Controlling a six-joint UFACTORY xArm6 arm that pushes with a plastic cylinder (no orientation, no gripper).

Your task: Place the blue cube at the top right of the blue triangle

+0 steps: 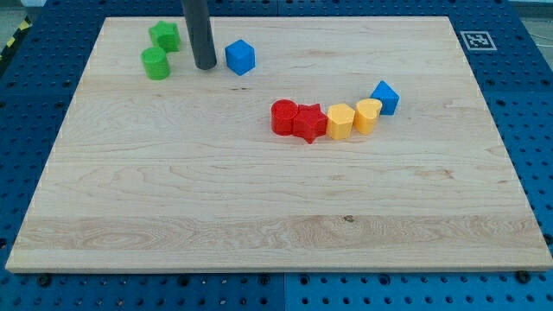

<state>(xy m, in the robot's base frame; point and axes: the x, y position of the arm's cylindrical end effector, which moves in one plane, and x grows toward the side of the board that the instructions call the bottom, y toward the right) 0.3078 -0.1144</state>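
Two blue blocks lie on the wooden board. One blue block, cube-like, sits near the view's top left. The other blue block, also angular, sits right of centre at the end of a row of blocks. I cannot tell for sure which is the cube and which the triangle. My tip rests on the board just left of the top-left blue block, with a small gap between them.
Two green blocks sit left of my tip, one angular and one a cylinder. A curved row holds a red cylinder, a red star and two yellow blocks, the last touching the right blue block.
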